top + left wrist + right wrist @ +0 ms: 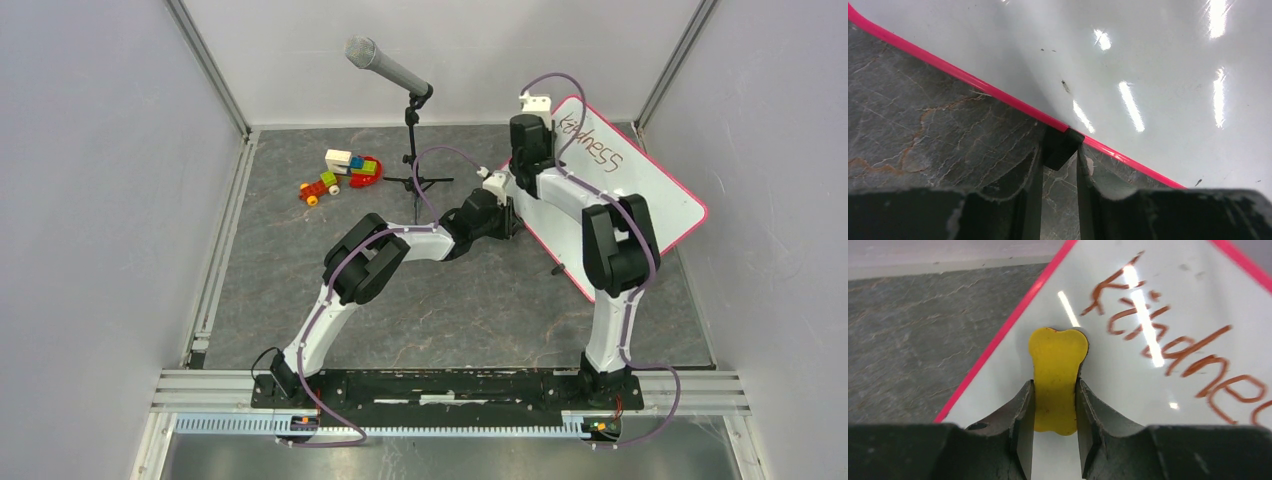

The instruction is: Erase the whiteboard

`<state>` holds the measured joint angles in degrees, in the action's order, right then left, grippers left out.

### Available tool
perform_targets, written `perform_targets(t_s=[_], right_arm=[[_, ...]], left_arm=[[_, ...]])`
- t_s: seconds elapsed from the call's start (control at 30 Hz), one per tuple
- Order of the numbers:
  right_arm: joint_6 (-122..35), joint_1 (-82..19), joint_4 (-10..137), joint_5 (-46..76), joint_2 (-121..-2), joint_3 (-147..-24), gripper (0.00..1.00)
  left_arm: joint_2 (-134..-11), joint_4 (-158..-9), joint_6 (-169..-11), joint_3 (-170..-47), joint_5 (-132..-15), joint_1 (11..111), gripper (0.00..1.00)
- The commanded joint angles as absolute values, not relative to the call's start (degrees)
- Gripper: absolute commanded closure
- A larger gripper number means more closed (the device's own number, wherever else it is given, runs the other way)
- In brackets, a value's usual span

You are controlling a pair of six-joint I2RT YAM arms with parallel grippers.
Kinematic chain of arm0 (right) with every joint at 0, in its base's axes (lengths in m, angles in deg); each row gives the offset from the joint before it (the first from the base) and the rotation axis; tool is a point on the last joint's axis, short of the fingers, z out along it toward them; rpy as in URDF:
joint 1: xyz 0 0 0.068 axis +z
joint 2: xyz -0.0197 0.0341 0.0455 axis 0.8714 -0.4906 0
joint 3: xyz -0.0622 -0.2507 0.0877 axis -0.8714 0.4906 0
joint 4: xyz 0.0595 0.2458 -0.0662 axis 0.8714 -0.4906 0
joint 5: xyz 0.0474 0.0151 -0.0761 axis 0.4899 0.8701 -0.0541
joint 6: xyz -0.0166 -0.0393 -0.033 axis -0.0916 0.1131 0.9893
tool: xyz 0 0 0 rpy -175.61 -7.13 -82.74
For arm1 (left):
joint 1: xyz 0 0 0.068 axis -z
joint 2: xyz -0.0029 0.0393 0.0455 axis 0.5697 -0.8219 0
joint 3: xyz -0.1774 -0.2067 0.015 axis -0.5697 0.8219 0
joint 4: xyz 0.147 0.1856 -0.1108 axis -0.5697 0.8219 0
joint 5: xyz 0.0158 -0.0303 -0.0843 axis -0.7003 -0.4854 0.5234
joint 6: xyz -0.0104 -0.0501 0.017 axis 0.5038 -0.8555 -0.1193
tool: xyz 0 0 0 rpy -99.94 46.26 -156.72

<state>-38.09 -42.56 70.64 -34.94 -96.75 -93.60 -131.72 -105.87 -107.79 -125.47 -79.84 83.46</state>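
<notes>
Whiteboard (650, 195) stands tilted and askew at the far right of the table (450, 300), one corner close to the back wall and its right corner near the right side wall (780, 200); the word "kindness" (591, 143) runs in reddish-brown marker along its far part and none of it looks wiped yet. The right gripper (1054, 385) is clamped narrowly on a yellow bone-shaped eraser (1058, 355), whose far lobe sits on the white surface just beside the first letter; the left gripper (1060, 165) is nearly closed, its tips pinching what appears to be a black foot clip (1062, 142) on the pink frame (998, 92) at the board's near-left edge, seemingly to steady it. The step in hand is likely the first pass over the writing; it would go best with the eraser pressed flat and drawn along the line of letters, in overlapping strokes, while the left arm holds the board so it does not slide or pivot. Room is tight on the far and right sides, where strokes toward the last letters run close to the frame and the walls; the eraser could slip off the edge there. To the left there is open table; the microphone stand (413, 150) and the toy blocks (340, 172) stand well apart from the board.
</notes>
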Motion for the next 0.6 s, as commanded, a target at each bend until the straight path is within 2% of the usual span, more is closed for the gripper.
perform_targets(t_s=[0.0, 0.23, 0.57], right_arm=[[-38.91, -47.86, 72.19, -37.19, -91.73, -92.39, 0.65], [-40.0, -48.06, 71.7, -33.19, -91.5, -91.49, 0.65], [-39.07, -42.8, 71.94, -29.23, -94.23, -92.72, 0.65]], left_arm=[[-133.37, -103.56, -108.05, -126.53, -81.46, 83.6, 0.98], [-133.49, -103.54, -107.97, -126.58, -81.46, 83.6, 0.98], [-133.43, -103.37, -107.81, -126.7, -81.59, 83.68, 0.98]])
